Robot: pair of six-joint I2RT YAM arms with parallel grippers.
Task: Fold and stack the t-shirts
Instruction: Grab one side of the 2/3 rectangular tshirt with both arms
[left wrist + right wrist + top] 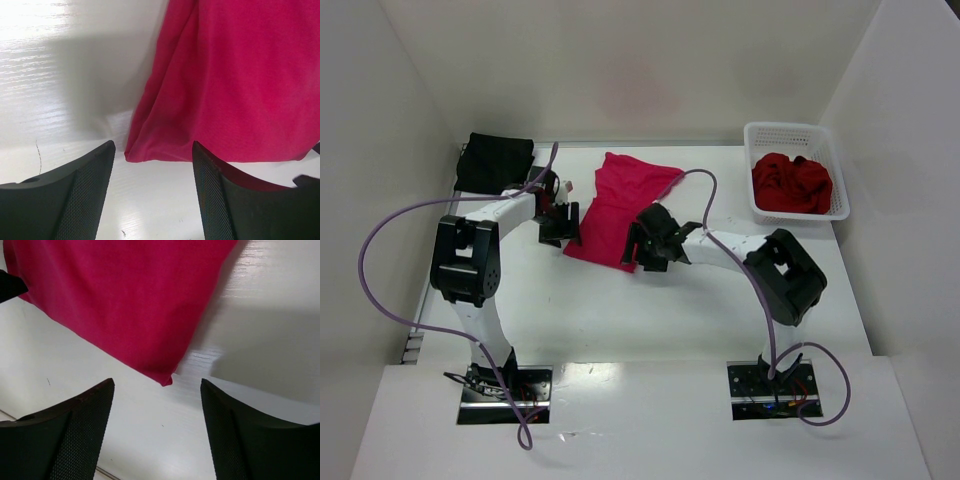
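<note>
Crimson-pink t-shirt [620, 205]: lies flat on the white surface [670, 310] as a long narrow fold, running from the far middle toward the near left.
Near edge of that shirt: one corner at each set of jaws, left corner by the left, right corner by the right.
Left jaws: spread wide with nothing between them, low over the surface. In the left wrist view the shirt's near left corner lies just ahead of the gap. The right-hand finger overlaps the hem in that view; contact cannot be told.
Right jaws: spread wide, holding nothing. In the right wrist view the shirt's near right corner points into the gap, just ahead of the fingertips, with bare surface between.
Black t-shirt [495, 160]: folded, at the far left corner of the surface, behind the left arm [470, 250] and apart from the crimson-pink one.
Dark red t-shirts [792, 185]: bunched, unfolded, inside the basket.
White lattice basket [757, 133]: far right of the surface, well apart from both sets of jaws.
</note>
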